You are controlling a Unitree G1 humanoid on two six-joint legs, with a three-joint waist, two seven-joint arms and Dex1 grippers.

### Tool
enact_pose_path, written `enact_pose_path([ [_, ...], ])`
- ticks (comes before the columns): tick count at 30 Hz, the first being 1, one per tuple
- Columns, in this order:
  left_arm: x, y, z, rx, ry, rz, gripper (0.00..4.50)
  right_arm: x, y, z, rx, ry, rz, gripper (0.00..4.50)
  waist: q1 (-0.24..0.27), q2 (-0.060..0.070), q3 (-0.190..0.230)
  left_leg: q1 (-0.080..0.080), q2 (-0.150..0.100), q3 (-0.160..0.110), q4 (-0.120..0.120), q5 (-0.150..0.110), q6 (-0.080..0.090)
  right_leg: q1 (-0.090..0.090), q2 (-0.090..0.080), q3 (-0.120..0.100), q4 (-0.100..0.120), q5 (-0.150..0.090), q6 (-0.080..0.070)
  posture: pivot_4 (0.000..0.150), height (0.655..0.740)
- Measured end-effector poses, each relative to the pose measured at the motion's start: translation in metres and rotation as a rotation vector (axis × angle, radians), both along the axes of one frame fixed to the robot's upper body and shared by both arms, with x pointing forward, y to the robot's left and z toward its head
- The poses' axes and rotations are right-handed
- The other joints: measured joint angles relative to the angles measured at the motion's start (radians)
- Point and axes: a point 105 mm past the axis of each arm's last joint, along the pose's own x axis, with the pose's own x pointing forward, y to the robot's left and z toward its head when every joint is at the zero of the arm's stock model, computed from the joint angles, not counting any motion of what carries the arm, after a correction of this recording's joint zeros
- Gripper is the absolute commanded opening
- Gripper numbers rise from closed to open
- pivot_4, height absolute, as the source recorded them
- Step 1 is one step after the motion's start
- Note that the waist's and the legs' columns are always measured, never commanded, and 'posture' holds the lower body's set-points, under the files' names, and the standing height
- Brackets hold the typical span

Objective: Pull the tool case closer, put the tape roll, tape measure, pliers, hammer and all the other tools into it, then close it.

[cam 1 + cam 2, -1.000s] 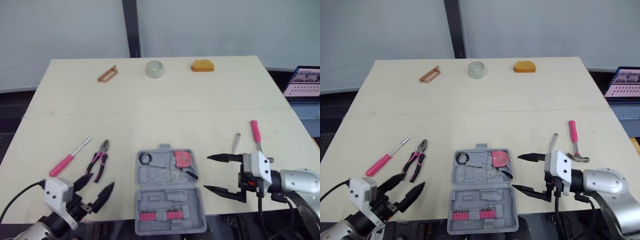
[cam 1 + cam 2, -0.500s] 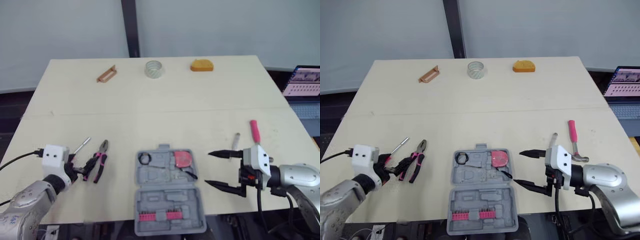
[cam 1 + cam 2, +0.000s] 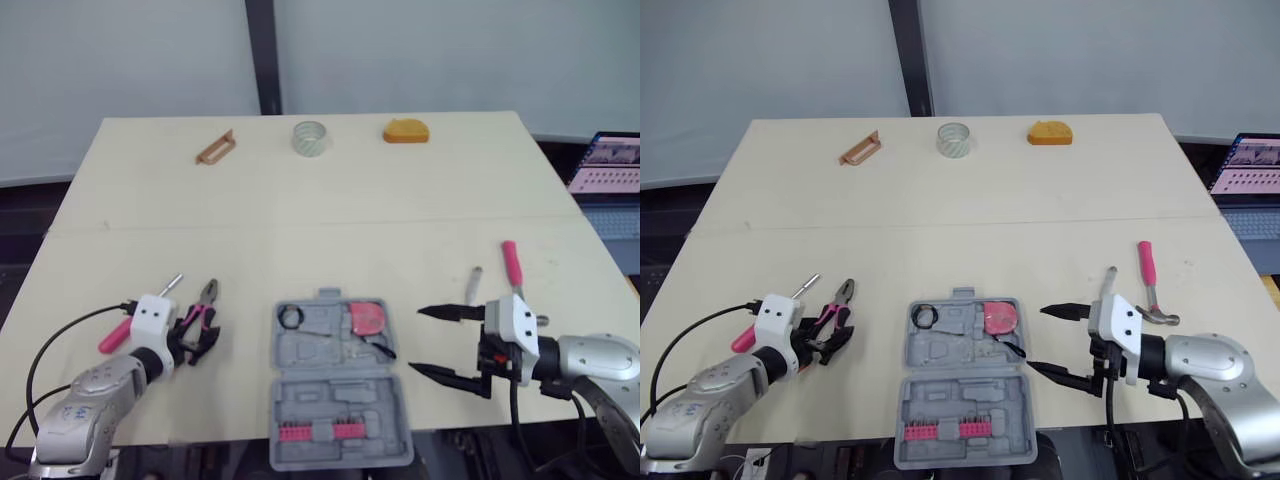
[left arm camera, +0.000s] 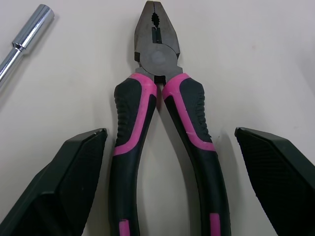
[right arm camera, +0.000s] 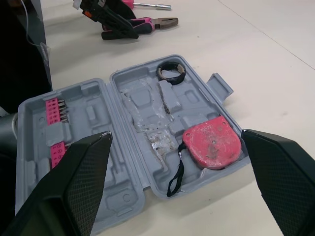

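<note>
Tool case [image 3: 340,400] — grey, laid open and flat at the near edge of the table [image 3: 330,220], between the two grippers. A red tape measure [image 3: 366,318], a black ring [image 3: 290,317] and a row of pink bits [image 3: 320,432] are held in it. Pliers [image 4: 160,98] are laid left of the case, handles flanked by the left gripper [image 4: 170,135] — fingers spread, neither touching. The right gripper [image 3: 416,340] is held wide apart and empty, just right of the case. A hammer [image 3: 513,272] is laid beyond it. A clear tape roll [image 3: 309,137] is set at the far edge.

Both eye views look steeply down on the tool case [image 3: 338,375] from its near side. The left wrist view sits close over the pliers [image 4: 158,64], left of the case. The right wrist view faces the case from its right, sharing it with the eye views.
</note>
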Motion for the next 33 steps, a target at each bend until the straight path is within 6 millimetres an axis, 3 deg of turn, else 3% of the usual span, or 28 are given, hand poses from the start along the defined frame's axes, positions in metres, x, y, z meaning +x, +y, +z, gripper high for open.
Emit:
enact_pose_path([
  [13, 0.010, -0.006, 0.000, 0.010, -0.021, -0.007, 4.50, -0.002, -0.007, -0.003, -0.007, 0.008, -0.044, 4.45, 0.005, 0.000, 0.000, 0.000, 0.000, 0.000, 0.000, 0.000, 0.000, 0.000, 0.000, 0.000, 0.000, 0.000, 0.000, 0.150, 0.7400],
  [16, 0.011, -0.004, 0.000, 0.017, -0.025, -0.004, 3.67, -0.002, -0.006, -0.002, -0.008, 0.005, -0.041, 4.50, 0.005, 0.001, 0.000, 0.000, 0.000, 0.000, 0.000, 0.000, 0.000, 0.000, 0.000, 0.000, 0.001, 0.000, 0.000, 0.150, 0.7400],
  [18, 0.012, -0.002, 0.000, 0.023, -0.029, -0.002, 2.65, -0.003, -0.006, -0.002, -0.008, 0.006, -0.041, 4.50, 0.005, 0.001, 0.000, 0.000, 0.000, 0.000, 0.000, 0.000, 0.000, 0.000, 0.000, 0.000, 0.000, 0.000, 0.000, 0.150, 0.7400],
  [19, 0.013, -0.003, 0.001, 0.022, -0.033, -0.008, 2.42, -0.003, -0.007, -0.003, -0.009, 0.008, -0.042, 4.50, 0.006, 0.001, 0.000, 0.000, 0.000, 0.000, 0.001, 0.000, 0.000, 0.000, 0.000, 0.000, 0.000, 0.000, 0.000, 0.150, 0.7400],
  [33, 0.007, -0.001, 0.002, 0.050, -0.028, -0.045, 2.27, -0.009, -0.011, -0.009, -0.038, 0.036, -0.051, 4.50, 0.000, 0.002, -0.001, 0.000, 0.000, 0.000, 0.000, 0.000, 0.000, 0.000, 0.000, 0.000, 0.000, 0.000, 0.000, 0.150, 0.7400],
])
